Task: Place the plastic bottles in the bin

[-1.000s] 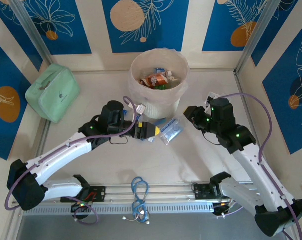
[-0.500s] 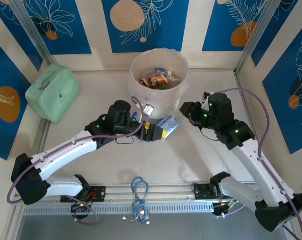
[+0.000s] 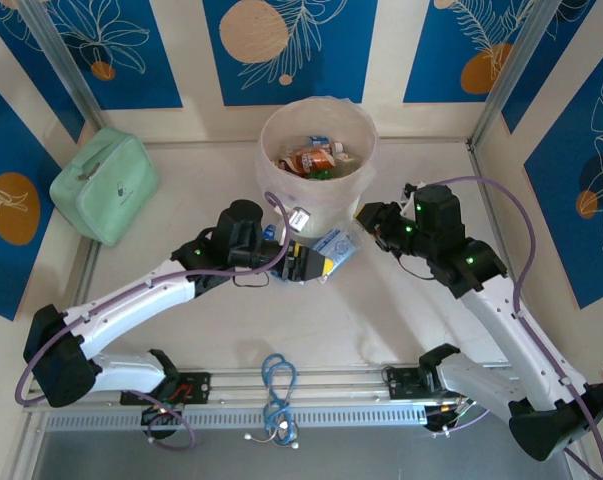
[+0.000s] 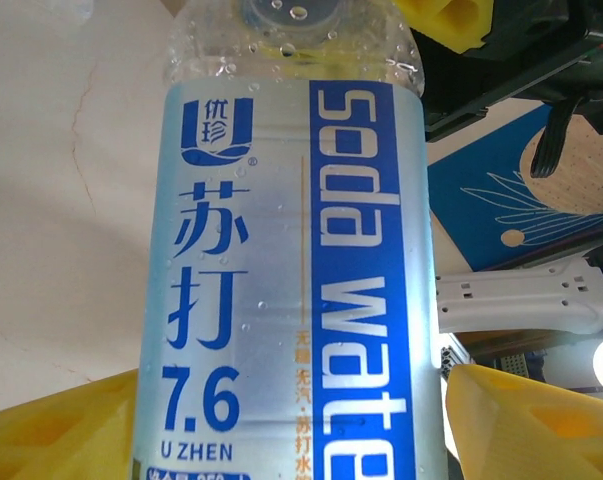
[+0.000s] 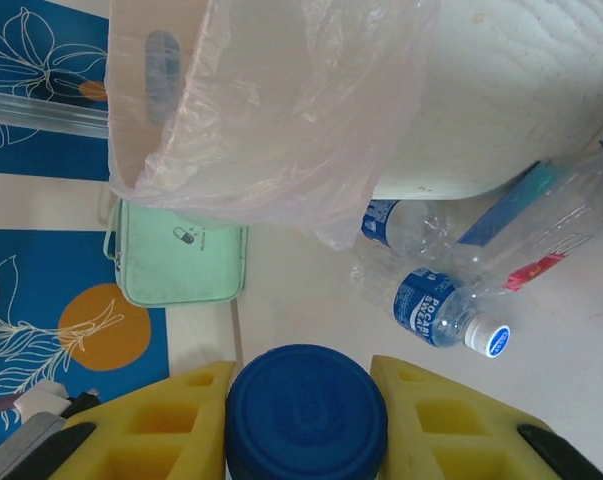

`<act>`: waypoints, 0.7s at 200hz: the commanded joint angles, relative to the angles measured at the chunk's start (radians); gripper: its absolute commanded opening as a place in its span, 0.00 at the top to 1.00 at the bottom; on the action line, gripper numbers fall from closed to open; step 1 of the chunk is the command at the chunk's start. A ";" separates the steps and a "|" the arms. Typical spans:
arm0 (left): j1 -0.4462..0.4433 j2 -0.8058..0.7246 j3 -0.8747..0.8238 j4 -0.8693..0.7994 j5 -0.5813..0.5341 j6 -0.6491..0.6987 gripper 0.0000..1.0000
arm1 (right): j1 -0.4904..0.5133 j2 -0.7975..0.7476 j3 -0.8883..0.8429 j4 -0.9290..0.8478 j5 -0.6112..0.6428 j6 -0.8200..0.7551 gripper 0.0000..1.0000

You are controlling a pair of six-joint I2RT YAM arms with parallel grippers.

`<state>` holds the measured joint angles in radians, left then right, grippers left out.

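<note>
A clear plastic bottle (image 4: 291, 250) with a blue "soda water" label is held up in front of the bin (image 3: 271, 130). My left gripper (image 3: 311, 260) is closing on its body, a yellow finger (image 4: 51, 425) on each side. My right gripper (image 3: 367, 214) hovers just right of the bin, shut on the blue cap (image 5: 306, 410) of the same bottle. The cream bin wall (image 5: 501, 90) and its clear liner (image 5: 271, 100) hang above. Three more bottles lie at the bin's foot, among them a Pocari Sweat one (image 5: 441, 310). Several bottles sit inside the bin (image 3: 311, 160).
A mint-green pouch (image 3: 105, 186) lies at the back left of the table, also seen in the right wrist view (image 5: 176, 250). A blue cable coil (image 3: 278, 385) sits on the front rail between the arm bases. Patterned blue walls close in the table.
My left gripper slid slightly right at the soda water bottle and began closing round it. The right gripper with the same bottle drifted slightly left toward the bin.
</note>
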<state>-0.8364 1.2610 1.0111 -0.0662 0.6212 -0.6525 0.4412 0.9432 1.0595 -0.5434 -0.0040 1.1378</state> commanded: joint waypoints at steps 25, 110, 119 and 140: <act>-0.014 0.015 0.018 0.039 0.038 0.013 0.28 | 0.002 0.016 0.035 0.026 -0.039 0.029 0.73; -0.014 0.005 0.023 0.026 0.016 0.041 0.42 | 0.001 0.015 0.033 0.019 -0.032 0.041 0.71; -0.015 0.004 0.023 0.023 0.010 0.043 0.43 | 0.001 0.015 0.033 0.017 -0.031 0.042 0.69; -0.013 -0.002 0.023 0.020 -0.011 0.047 0.45 | -0.002 0.014 0.036 0.003 -0.023 0.042 0.64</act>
<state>-0.8368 1.2720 1.0111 -0.0681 0.6174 -0.6369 0.4412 0.9596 1.0603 -0.5381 -0.0269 1.1629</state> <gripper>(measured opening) 0.576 0.343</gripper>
